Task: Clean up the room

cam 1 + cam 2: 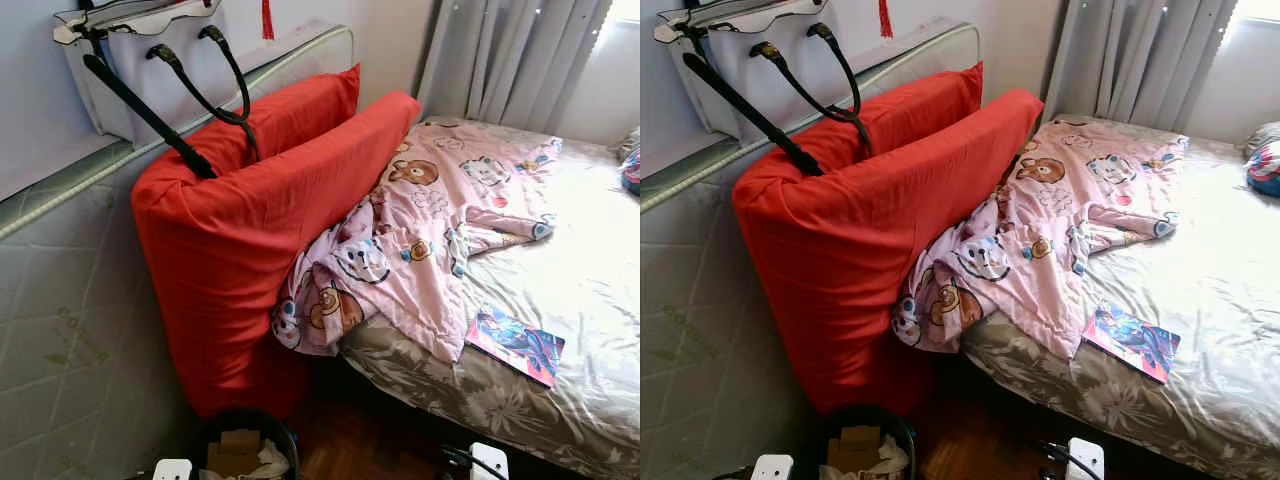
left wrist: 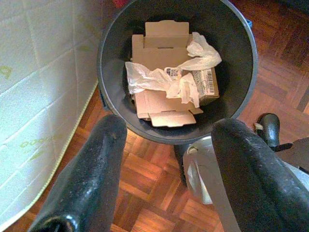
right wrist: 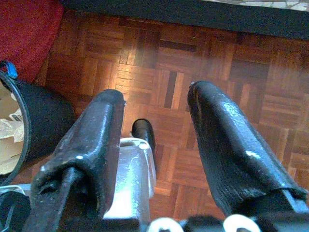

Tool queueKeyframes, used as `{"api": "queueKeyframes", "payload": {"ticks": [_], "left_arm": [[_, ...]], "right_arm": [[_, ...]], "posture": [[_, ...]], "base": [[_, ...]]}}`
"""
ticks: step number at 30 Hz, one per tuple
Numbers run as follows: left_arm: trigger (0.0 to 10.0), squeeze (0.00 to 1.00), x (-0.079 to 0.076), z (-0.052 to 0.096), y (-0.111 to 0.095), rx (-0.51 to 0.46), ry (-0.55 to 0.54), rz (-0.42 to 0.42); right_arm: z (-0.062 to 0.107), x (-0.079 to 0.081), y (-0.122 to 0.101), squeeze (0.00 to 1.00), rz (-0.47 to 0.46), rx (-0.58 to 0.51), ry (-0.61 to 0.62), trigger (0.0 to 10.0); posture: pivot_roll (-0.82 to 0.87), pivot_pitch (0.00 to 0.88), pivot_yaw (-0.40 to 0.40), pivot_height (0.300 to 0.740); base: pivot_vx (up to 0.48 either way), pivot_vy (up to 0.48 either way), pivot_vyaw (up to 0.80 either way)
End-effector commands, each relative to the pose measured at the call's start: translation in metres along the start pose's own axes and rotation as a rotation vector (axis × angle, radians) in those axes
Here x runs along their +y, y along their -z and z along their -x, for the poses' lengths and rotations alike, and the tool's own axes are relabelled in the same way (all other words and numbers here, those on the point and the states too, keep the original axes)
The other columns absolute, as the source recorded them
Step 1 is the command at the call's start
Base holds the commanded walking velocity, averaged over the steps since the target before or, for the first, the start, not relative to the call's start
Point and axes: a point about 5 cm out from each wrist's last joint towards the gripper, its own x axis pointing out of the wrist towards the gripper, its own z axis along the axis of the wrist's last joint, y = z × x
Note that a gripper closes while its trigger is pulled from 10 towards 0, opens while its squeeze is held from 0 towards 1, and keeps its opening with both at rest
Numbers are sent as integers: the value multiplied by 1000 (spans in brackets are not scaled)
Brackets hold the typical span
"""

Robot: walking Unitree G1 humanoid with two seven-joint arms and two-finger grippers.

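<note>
Below my left claw (image 2: pixel 166 169) I see a smooth dark plastic bin (image 2: pixel 108 43) holding matt cardboard (image 2: pixel 159 53) and crinkled thin plastic film (image 2: pixel 159 77). Under the right claw (image 3: pixel 157 145), glossy wood parquet floor (image 3: pixel 193 43). Both claws' fingers look rubbery, slightly shiny.

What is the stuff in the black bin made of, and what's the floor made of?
In the bin: flattened boxes look like brown cardboard, matte with fold flaps; the crumpled white bag looks like thin, shiny plastic. The floor looks like glossy wood parquet, in small blocks.
</note>
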Motion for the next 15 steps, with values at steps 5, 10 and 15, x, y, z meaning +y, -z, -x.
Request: {"api": "queueKeyframes", "payload": {"ticks": [5,10,15], "left_arm": [[10000,0,-1,0,2,15,14,-29],[10000,0,-1,0,2,15,15,-31],[10000,0,-1,0,2,16,19,-39]], "right_arm": [[0,-1,0,0,3,3,-2,10000],[0,-1,0,0,6,2,-1,10000],[0,-1,0,0,10,5,-1,10000]], "posture": [[-11,0,-20,740],[-12,0,-18,740],[-12,0,-20,740]], "base": [[0,-239,0],[0,-319,0],[0,-322,0]]}}
